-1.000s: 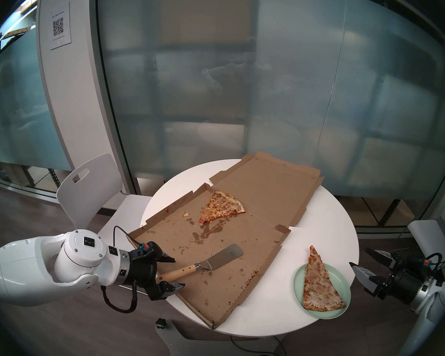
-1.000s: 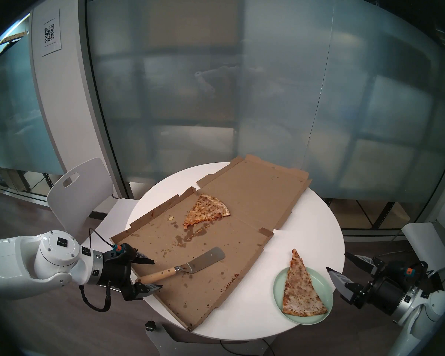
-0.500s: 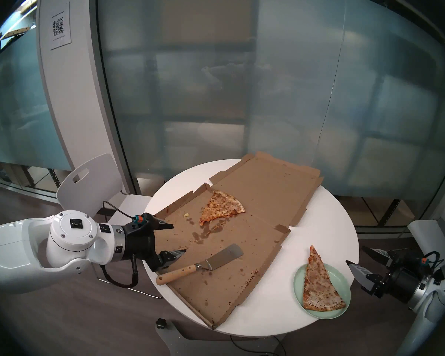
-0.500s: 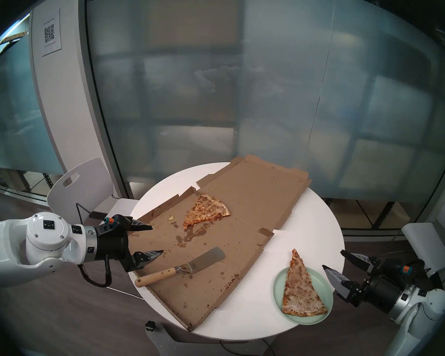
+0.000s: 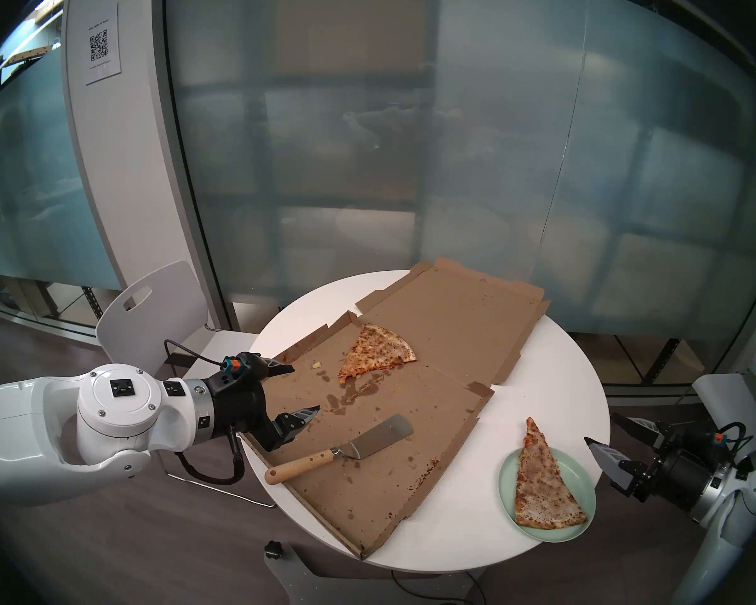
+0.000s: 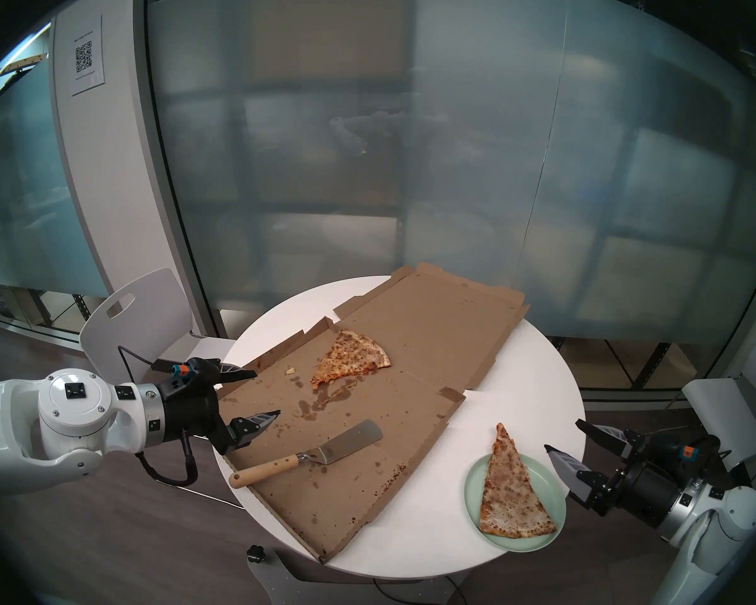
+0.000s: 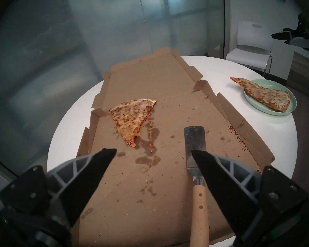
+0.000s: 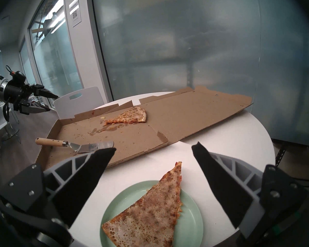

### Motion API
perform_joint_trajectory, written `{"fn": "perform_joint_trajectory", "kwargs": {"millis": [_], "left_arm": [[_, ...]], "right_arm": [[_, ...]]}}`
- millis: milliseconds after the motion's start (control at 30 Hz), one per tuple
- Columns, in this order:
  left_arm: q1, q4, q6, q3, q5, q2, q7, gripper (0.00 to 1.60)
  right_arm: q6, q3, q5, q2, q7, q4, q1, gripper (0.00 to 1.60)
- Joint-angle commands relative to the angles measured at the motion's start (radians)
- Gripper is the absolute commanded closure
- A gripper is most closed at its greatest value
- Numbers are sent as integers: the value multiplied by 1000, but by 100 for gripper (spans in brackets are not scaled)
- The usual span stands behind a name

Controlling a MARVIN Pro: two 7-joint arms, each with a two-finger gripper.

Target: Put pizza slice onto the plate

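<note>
The pizza slice [image 5: 544,482] lay across the plate [image 5: 579,473], its wide crust end inside the near rim and its narrow tip jutting past the far rim over bare tabletop. The plate sat close to the near right edge of the round white table [image 5: 555,372], with a strip of clear surface between it and the pizza box [image 5: 433,329]. That box lay opened flat across most of the table, its near corner just short of the table's front edge and its far flap out to the back edge, so little free table showed apart from the right side. Inside the box there was one second slice [image 5: 378,351], a shorter, browner wedge near the fold, and one spatula [image 5: 345,449] lying on the cardboard, its wooden handle poking past the box's left rim. The left gripper [image 5: 306,388] hovered above the box's left edge, fingers spread wide and empty, clear of the spatula handle below it. The right gripper [image 5: 599,434] hung off the table's right side, just beside the plate, fingers likewise apart and holding nothing. In all: two slices, one plate, one spatula, one box, and two white chairs, one [image 5: 149,316] behind the left arm.
</note>
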Motion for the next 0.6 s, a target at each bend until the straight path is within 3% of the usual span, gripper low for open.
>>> {"fn": "perform_joint_trajectory", "kwargs": {"millis": [0, 567], "left_arm": [[68, -26, -27, -60, 2, 7, 40, 0], [200, -43, -54, -169, 4, 12, 92, 0]], "right_arm": [[8, 1, 16, 1, 12, -24, 2, 0], [17, -3, 26, 5, 2, -27, -7, 0]]}}
